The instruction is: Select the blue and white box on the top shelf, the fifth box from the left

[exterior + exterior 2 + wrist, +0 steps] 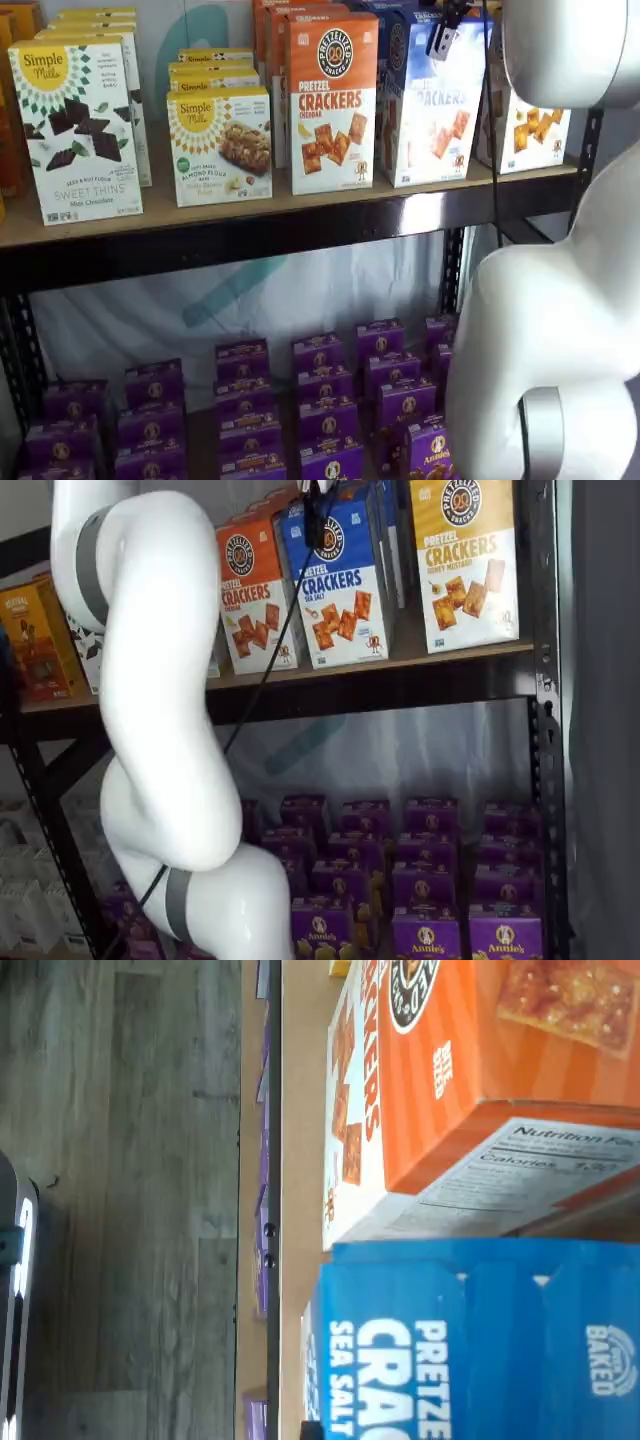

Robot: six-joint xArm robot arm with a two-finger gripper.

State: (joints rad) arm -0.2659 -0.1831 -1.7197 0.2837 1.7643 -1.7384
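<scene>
The blue and white box stands upright on the top shelf (250,208) in both shelf views (435,110) (340,580), between an orange-and-white box and a yellow-and-white one. The wrist view shows its blue top (480,1340) from above, with the shelf's tan board (300,1160) beside it. The gripper (316,515) hangs from the view's top edge just above and in front of the box's upper front, with a cable beside it. In a shelf view only a dark finger part (443,32) shows at the box's top. No gap between the fingers shows, and I cannot tell if they touch the box.
The orange-and-white Pretzel Crackers box (333,105) (255,595) (480,1080) stands right beside the target. A yellow-and-white box (465,560) stands on its other side. Simple Mills boxes (75,130) fill the shelf's left. Small purple boxes (330,400) fill the lower level. The white arm (150,680) crosses the front.
</scene>
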